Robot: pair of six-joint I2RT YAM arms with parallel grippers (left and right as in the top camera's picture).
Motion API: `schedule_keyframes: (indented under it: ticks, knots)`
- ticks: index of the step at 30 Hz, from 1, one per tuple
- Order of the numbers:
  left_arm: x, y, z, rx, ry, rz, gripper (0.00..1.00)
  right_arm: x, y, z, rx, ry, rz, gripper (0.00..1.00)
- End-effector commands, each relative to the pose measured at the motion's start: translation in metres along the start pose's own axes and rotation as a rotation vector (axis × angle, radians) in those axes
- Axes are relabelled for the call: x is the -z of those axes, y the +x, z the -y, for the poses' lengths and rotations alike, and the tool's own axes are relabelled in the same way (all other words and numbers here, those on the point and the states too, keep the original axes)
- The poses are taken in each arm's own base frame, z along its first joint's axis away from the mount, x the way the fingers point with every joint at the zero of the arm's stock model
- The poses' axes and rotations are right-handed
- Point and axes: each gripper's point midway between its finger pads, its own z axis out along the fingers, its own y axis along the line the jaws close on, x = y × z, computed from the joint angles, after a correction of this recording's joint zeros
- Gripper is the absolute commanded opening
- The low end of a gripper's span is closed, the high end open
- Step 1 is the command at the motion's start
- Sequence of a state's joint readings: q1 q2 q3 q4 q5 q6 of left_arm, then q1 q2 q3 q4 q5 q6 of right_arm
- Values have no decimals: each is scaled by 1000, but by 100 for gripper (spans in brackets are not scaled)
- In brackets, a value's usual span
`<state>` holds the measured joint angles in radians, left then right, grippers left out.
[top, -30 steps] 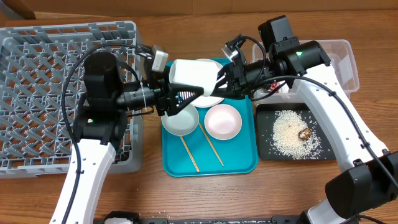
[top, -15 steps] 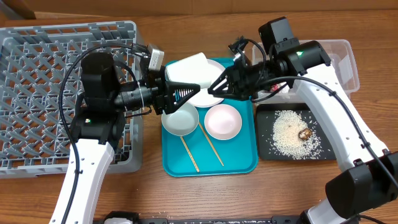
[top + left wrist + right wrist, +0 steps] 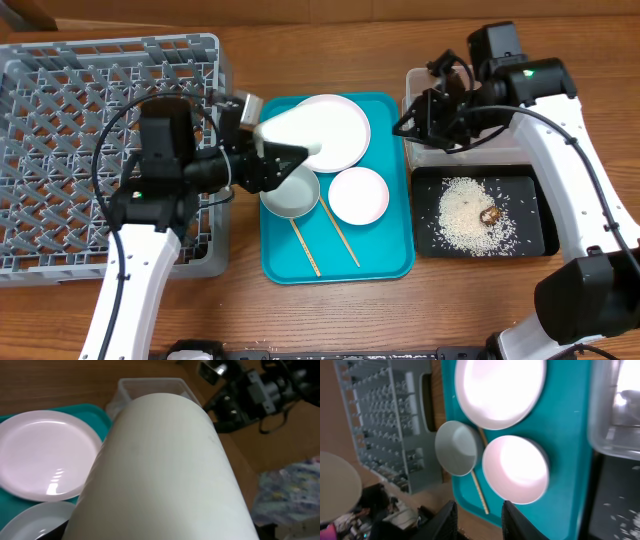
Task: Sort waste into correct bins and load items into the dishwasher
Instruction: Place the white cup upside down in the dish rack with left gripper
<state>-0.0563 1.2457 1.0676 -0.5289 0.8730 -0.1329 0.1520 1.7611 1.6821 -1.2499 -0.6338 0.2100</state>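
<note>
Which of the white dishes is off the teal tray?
The small white cup: it's held in the left gripper above the teal tray's left side. The plate, small dish and bowl all lie on it.

My left claw clamps the cup, arm stretched rightward; my right claw hangs, fingers spread.
</note>
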Motion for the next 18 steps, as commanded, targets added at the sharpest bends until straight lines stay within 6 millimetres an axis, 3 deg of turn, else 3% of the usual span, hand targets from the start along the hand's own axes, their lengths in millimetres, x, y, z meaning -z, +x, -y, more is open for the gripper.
schedule_keyframes:
  ticks: [1, 4, 11, 14, 18]
  knots:
    - [41, -10, -38, -31, -266, 78, 52, 12, -4, 23, -2, 68, 19, 31]
    - [72, -3, -63, 41, -426, 97, 43, 16, -1, 34, -27, 96, 9, 31]
    - [164, 56, -141, 336, -928, 32, 38, 39, 14, 87, -133, 324, -14, 31]
    - [194, 69, -156, 419, -1062, 39, 39, 49, 17, 97, -168, 346, -9, 31]
    - [213, 77, -166, 474, -1128, 55, 40, 57, 20, 104, -183, 350, -10, 31]
